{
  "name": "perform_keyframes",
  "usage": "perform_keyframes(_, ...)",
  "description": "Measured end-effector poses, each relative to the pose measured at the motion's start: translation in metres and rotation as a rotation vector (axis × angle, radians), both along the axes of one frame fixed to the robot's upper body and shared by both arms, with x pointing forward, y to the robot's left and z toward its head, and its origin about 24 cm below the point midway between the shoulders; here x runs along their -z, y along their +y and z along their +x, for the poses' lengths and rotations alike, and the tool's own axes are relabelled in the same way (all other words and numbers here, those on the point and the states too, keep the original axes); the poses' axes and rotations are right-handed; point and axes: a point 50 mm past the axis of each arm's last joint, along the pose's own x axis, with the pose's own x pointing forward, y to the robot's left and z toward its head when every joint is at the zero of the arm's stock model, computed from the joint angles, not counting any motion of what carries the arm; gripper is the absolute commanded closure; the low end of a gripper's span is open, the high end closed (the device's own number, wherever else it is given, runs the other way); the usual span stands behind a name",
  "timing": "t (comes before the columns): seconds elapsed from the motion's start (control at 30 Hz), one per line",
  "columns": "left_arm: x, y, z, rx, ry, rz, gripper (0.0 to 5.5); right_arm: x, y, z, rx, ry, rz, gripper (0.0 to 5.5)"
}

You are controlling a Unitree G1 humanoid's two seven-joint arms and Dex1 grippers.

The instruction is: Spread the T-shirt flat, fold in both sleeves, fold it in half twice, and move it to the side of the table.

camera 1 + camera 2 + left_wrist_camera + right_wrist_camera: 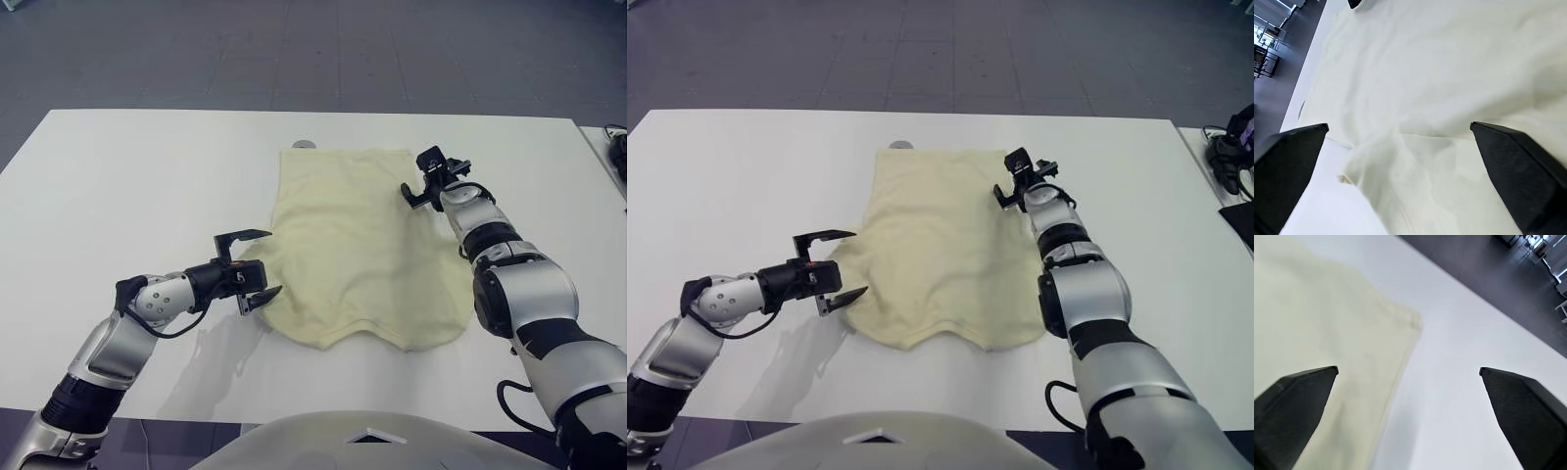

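Note:
A pale yellow T-shirt (pixel 358 245) lies on the white table (pixel 127 186) spread out with its sleeves out to the sides, slightly rumpled at its near left corner. My left gripper (pixel 275 260) is open at that near left corner, one finger above the cloth and one low beside it. In the left wrist view the T-shirt (pixel 1449 78) spreads out beyond the open left gripper (pixel 1399 126). My right gripper (pixel 415 173) is open at the shirt's far right edge. In the right wrist view the shirt's far corner (pixel 1400 318) sits ahead of the open right gripper (pixel 1408 368).
A small grey round mark (pixel 304 144) shows at the shirt's far edge. Black objects (pixel 1225 157) rest on a separate surface past the table's right edge. Bare table stretches to the left and far side of the shirt.

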Motion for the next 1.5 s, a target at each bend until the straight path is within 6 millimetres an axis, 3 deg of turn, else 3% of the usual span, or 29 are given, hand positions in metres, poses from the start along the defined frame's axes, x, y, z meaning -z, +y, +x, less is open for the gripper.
perform_keyframes(0.07, -0.015, 0.001, 0.003, -0.043, -0.085, -0.06, 0.1, -0.047, -0.02, 0.002, -0.011, -0.208, 0.038, 0.12)
perform_keyframes(0.1, -0.025, 0.001, 0.003, -0.074, -0.126, -0.103, 0.1, -0.059, -0.028, -0.003, -0.012, -0.267, 0.051, 0.12)
perform_keyframes(0.17, -0.032, 0.003, 0.003, -0.109, -0.157, -0.154, 0.1, -0.06, -0.034, -0.011, -0.009, -0.298, 0.066, 0.12)
perform_keyframes(0.27, -0.038, 0.009, -0.003, -0.196, -0.17, -0.241, 0.1, -0.042, -0.04, -0.039, -0.002, -0.288, 0.095, 0.12)
perform_keyframes(0.37, -0.031, 0.021, -0.012, -0.307, -0.109, -0.298, 0.1, -0.028, -0.042, -0.072, 0.01, -0.271, 0.129, 0.12)
perform_keyframes(0.47, -0.02, 0.03, -0.022, -0.415, -0.026, -0.351, 0.48, -0.017, -0.042, -0.1, 0.024, -0.244, 0.155, 0.1)
perform_keyframes(0.63, -0.001, 0.044, -0.047, -0.672, 0.157, -0.533, 0.13, 0.005, -0.039, -0.168, 0.071, -0.134, 0.212, 0.1)
perform_keyframes(0.77, 0.015, 0.058, -0.07, -0.932, 0.339, -0.674, 0.13, 0.017, -0.041, -0.238, 0.184, 0.017, 0.242, 0.1)
perform_keyframes(0.83, 0.017, 0.057, -0.069, -0.956, 0.392, -0.705, 0.32, 0.025, -0.042, -0.251, 0.229, 0.073, 0.251, 0.1)
perform_keyframes(0.93, 0.013, 0.051, -0.058, -0.921, 0.439, -0.759, 0.78, 0.032, -0.041, -0.259, 0.265, 0.101, 0.282, 0.1)
perform_keyframes(1.13, 0.019, 0.042, -0.041, -0.913, 0.548, -0.796, 1.84, 0.049, -0.04, -0.265, 0.336, 0.168, 0.376, 1.11)
perform_keyframes(1.3, 0.037, 0.043, -0.039, -0.968, 0.622, -0.793, 2.7, 0.058, -0.042, -0.251, 0.365, 0.182, 0.43, 1.93)
perform_keyframes(1.5, 0.041, 0.037, -0.032, -0.985, 0.654, -0.89, 3.87, 0.06, -0.041, -0.232, 0.361, 0.172, 0.523, 3.04)
